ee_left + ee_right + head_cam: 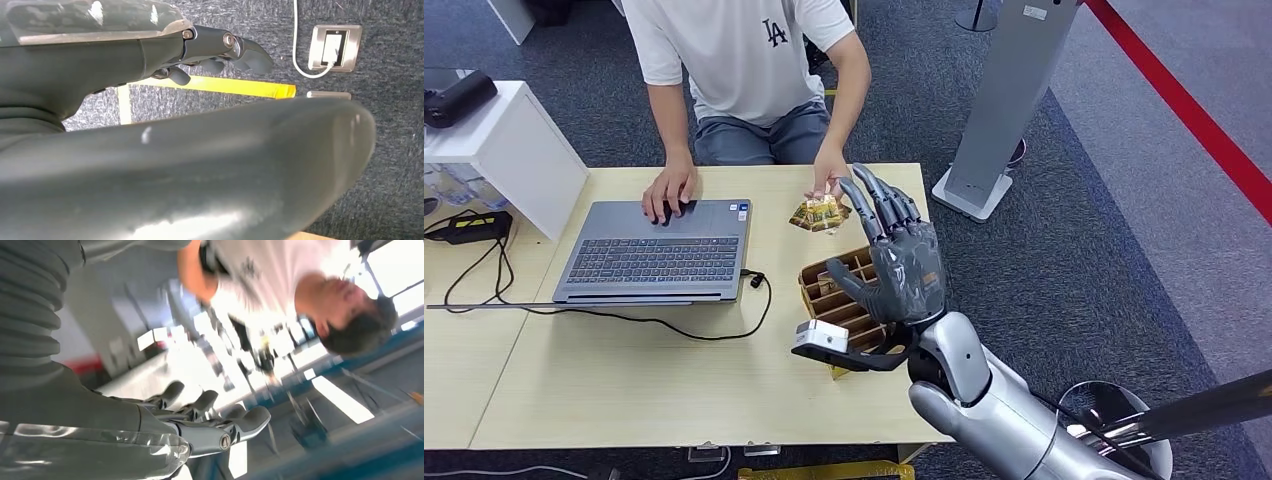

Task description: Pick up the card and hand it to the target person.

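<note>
Fingers of the right hand [894, 258] are spread and upright, holding nothing. Just beyond their tips the gold card [817, 214] is held over the table [624, 370], in the person's fingertips [827, 184]. Left hand [220, 47] hangs toward the floor, fingers open, nothing visible in them.

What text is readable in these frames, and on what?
"LA" in dark letters on the chest of the person's white T-shirt.
Sticker on the laptop palm rest: too small to read.
White label on the grey stand: too small to read.
Laptop key legends: too small to read.
Right wrist view: blurred, nothing legible.
</note>
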